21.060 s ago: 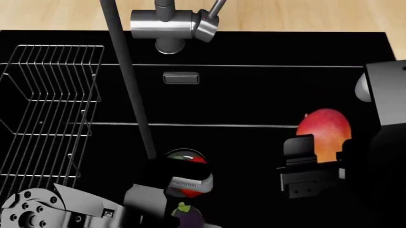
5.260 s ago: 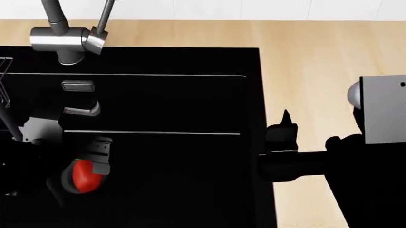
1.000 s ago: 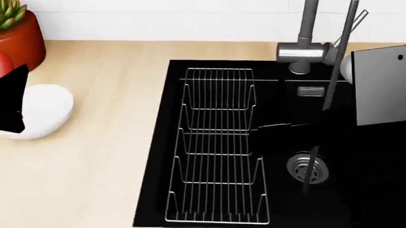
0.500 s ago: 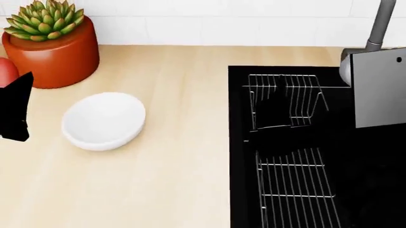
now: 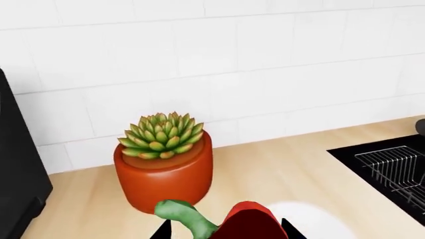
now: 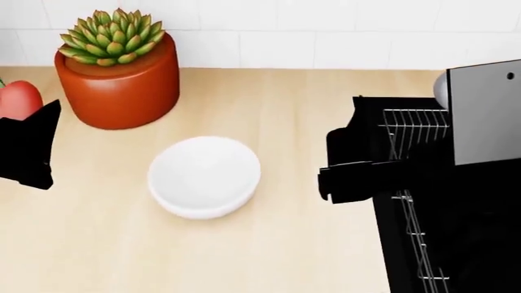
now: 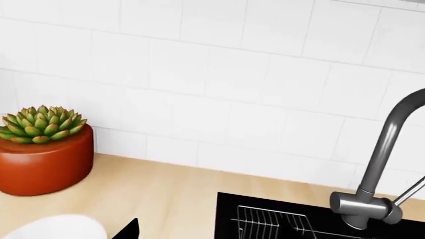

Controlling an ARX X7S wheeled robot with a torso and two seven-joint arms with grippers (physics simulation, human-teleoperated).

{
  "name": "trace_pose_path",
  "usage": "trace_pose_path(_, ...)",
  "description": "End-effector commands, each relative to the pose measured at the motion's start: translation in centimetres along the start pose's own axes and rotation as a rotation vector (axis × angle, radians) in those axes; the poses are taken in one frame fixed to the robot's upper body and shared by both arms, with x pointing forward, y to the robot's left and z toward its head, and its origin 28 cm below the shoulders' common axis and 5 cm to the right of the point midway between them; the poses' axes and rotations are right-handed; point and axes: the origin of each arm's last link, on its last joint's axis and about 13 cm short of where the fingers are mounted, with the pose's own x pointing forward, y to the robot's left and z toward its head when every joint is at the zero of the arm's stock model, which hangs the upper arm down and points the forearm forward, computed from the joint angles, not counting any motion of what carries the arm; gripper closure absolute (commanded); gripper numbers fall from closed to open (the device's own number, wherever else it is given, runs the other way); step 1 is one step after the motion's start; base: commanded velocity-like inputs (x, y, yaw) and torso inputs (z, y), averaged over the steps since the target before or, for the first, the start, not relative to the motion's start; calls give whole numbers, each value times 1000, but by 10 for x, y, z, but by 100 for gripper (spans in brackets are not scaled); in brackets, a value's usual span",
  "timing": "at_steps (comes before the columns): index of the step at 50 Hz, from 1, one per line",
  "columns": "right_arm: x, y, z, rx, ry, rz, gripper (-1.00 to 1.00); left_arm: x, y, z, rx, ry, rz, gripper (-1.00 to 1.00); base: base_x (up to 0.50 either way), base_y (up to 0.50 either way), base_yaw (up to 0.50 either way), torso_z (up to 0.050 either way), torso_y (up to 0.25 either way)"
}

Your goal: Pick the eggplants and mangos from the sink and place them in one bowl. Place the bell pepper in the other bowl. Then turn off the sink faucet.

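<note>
Head view shows the left hand (image 6: 28, 152) at the far left over the tabletop (image 6: 285, 256), pinching the pepper (image 6: 18, 99), well apart from the white bowl (image 6: 204, 176). The right hand (image 6: 346, 177) hangs at the sink (image 6: 391, 256) edge; whether it is spread, I cannot tell.

The glossy bright red bell pepper (image 5: 251, 224) has a curved green stem (image 5: 186, 219). The wide round bowl (image 6: 204, 176) is plain glossy white, on a pale light-wood tabletop (image 6: 285, 122). The rounded terracotta-orange pot (image 6: 119, 85) holds a green succulent with reddish tips (image 6: 111, 35). Wall tiles (image 7: 219, 79) are white; the rectangular sink (image 7: 265, 209) matte black; the brushed-steel faucet (image 7: 371, 199) grey.
</note>
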Motion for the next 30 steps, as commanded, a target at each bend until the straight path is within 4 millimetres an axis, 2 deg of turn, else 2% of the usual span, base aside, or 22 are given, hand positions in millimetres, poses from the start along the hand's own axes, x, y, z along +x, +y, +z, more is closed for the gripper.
trace_pose_path(1,-2,-1,1,-3,-16,-11,-100,4,-7,7,-41,-25,-42,100,160,0,0,0,0)
trace_pose_path(6,-1,-1,0,-3,-17,-8,-100,6,-9,11,-44,-31,-48,100,173,0,0,0,0)
trace_pose_path(16,-3,-3,-1,20,-10,-20,-100,9,-17,5,-37,-8,-103,100,64,0,0,0,2)
trace_pose_path(23,-3,-2,0,33,-10,-17,-100,19,-34,7,-61,21,-207,100,0,0,0,0,0)
trace_pose_path(25,-4,-1,0,35,-11,-17,-100,23,-47,4,-61,56,-282,100,0,0,0,0,0)
trace_pose_path(30,-3,0,1,38,-12,-11,-100,36,-63,10,-86,74,-347,100,0,0,0,0,0)
